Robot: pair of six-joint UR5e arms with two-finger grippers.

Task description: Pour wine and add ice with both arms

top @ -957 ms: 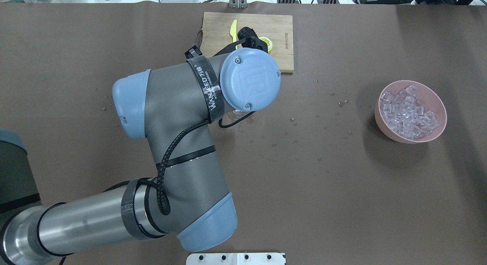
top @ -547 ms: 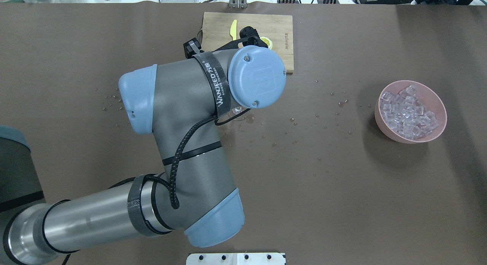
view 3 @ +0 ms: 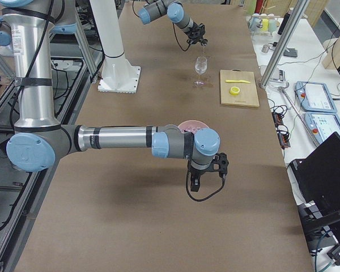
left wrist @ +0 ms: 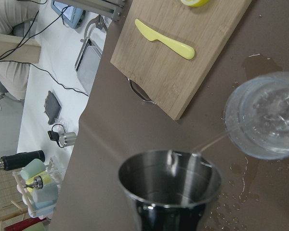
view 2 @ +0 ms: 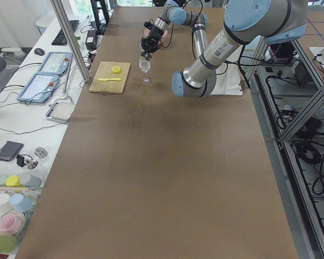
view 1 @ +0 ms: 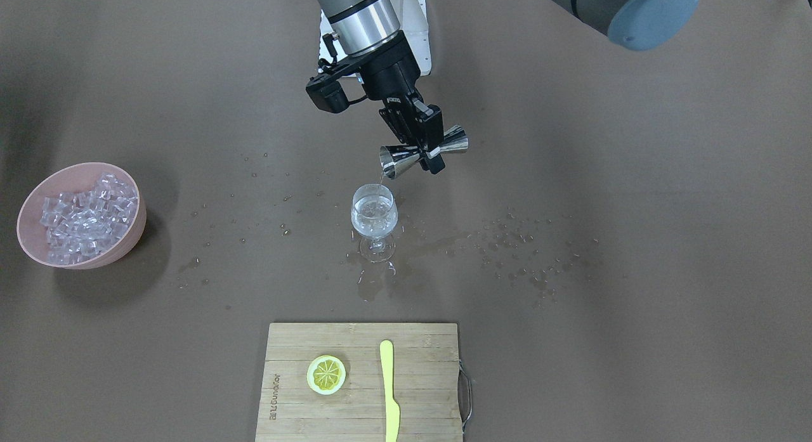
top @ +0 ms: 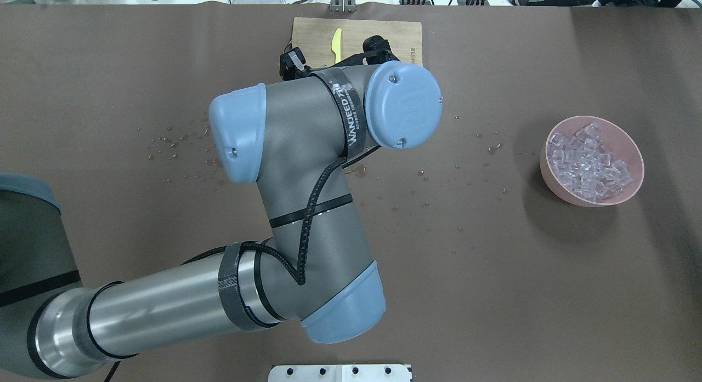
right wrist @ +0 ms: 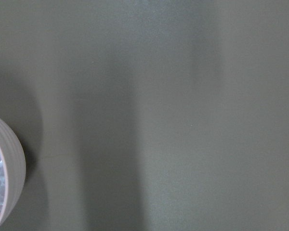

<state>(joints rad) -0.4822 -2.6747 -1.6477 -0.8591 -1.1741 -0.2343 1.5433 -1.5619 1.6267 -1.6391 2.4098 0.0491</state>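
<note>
Now we see colourless wine (view 1: 374, 215) trickling from the jigger (view 1: 396, 161) our left gripper (view 1: 426, 151) clamps; right gripper (view 3: 214, 167): cannot tell.

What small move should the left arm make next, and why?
Probably tip the jigger slightly further. The left gripper holds it nearly sideways over the glass, a thin stream of wine runs from its lip into the glass, and little shows inside the cup, so more tilt should drain it.
</note>
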